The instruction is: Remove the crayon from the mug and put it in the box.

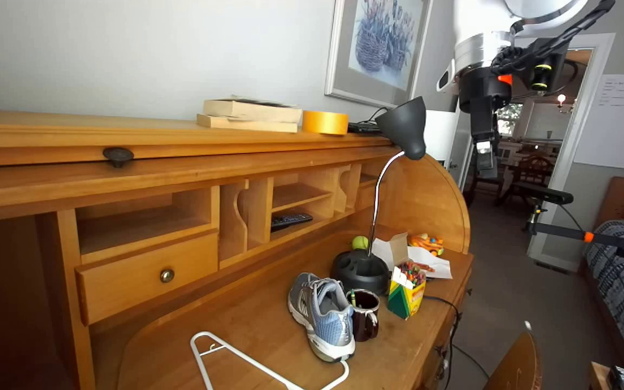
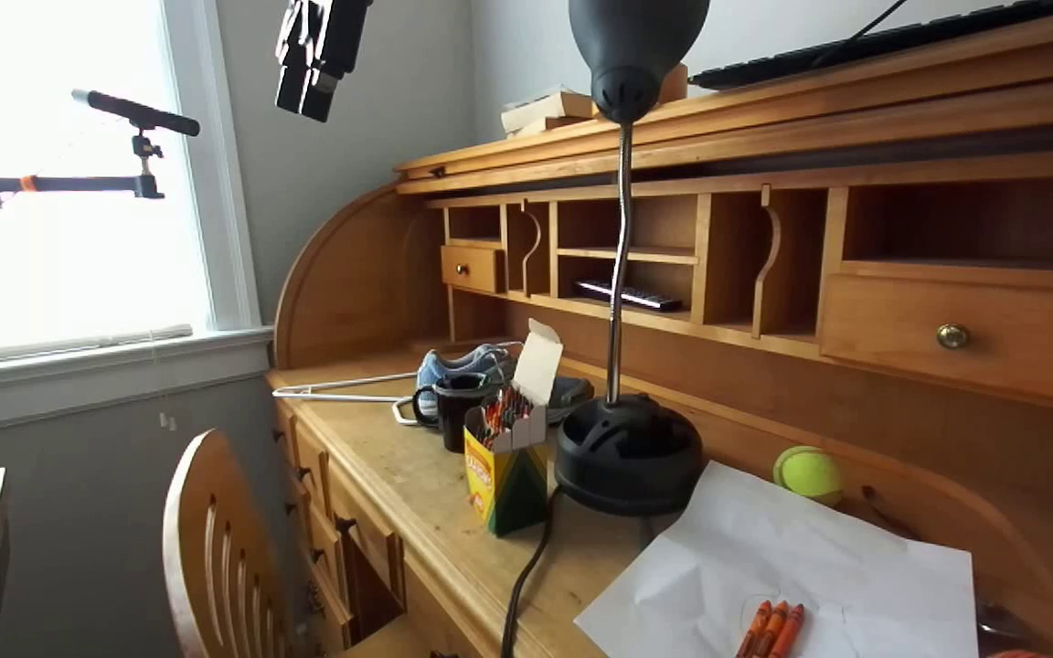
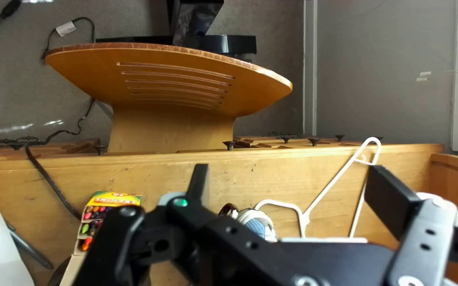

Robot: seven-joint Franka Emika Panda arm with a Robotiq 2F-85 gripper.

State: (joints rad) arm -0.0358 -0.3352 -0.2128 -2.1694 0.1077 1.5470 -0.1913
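Observation:
The dark brown mug [image 1: 365, 326] stands upright on the desk beside the sneaker; it also shows in an exterior view [image 2: 462, 419]. In the wrist view only its handle [image 3: 229, 208] shows; the rest is hidden behind my gripper. A green crayon [image 1: 353, 298] leans inside the mug, its tip above the rim. The yellow and green crayon box [image 1: 406, 297] stands next to the mug with its lid up, full of crayons; it shows in an exterior view [image 2: 506, 480] and the wrist view [image 3: 114, 198]. My gripper [image 1: 485, 155] [image 2: 305, 90] is high above the desk, open and empty, fingers wide apart [image 3: 288, 180].
A grey-and-blue sneaker [image 1: 324, 317] touches or nearly touches the mug. A black desk lamp [image 2: 629, 457] rises behind the mug and box. A white hanger [image 1: 260, 360], paper [image 2: 792, 557] with orange crayons [image 2: 771, 629], a tennis ball [image 2: 808, 474] and a chair [image 2: 225, 557] are around.

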